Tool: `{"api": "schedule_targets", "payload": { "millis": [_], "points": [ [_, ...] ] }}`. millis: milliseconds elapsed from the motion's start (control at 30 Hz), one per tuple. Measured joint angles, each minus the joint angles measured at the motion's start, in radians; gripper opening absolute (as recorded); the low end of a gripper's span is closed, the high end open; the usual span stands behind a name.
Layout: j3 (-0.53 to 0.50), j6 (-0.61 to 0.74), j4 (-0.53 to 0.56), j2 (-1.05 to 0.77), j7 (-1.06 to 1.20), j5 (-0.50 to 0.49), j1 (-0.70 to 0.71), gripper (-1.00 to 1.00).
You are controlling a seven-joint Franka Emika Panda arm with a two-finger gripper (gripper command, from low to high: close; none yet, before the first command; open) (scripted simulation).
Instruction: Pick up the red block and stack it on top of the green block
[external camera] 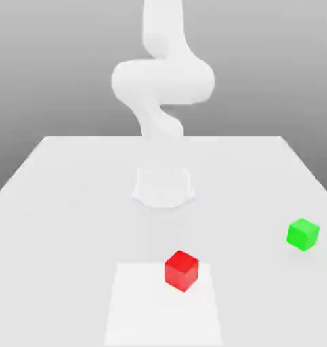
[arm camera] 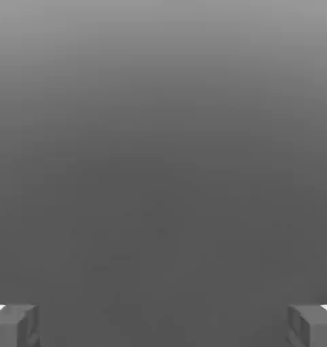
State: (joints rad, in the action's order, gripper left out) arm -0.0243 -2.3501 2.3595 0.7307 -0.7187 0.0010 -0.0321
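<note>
- No brands, labels or writing readable on anything here: the blocks have plain faces, the arm is bare white.
- red block [external camera: 181,270]: sits on the desk [external camera: 71,196] near the front edge, a little to the exterior view's right of centre, on the corner of a paler rectangular patch [external camera: 145,312]. Nothing is touching it.
- green block [external camera: 303,234]: on the desk at the exterior view's right, well apart from the red block and a bit further back. Also free.
- Franka arm [external camera: 162,78]: white, washed out, rising behind the blocks; its top is cut off by the frame. The base [external camera: 163,187] blends into the desk and is hard to make out.
- Gripper [arm camera: 163,325]: fingers [arm camera: 13,325] spread wide at opposite edges of the hand view, only the tips visible, released, nothing between them.
- Hand view otherwise shows only plain grey background; neither block nor desk appears in it.
- Can't pick out the hand itself in the exterior view.
</note>
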Motion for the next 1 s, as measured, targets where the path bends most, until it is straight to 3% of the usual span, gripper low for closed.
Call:
{"api": "schedule_targets", "payload": {
  "millis": [567,800,833,1000],
  "points": [
    [-0.127,-0.433,0.481,-0.622,0.677,-0.019,-0.212,0.00],
    [-0.049,-0.657,0.481,-0.897,0.798,0.076,-0.168,0.00],
    [-0.032,-0.682,0.477,-0.926,0.806,0.088,-0.153,-1.00],
    [-0.031,-0.680,0.477,-0.926,0.804,0.086,-0.153,-1.00]
  ]
}}
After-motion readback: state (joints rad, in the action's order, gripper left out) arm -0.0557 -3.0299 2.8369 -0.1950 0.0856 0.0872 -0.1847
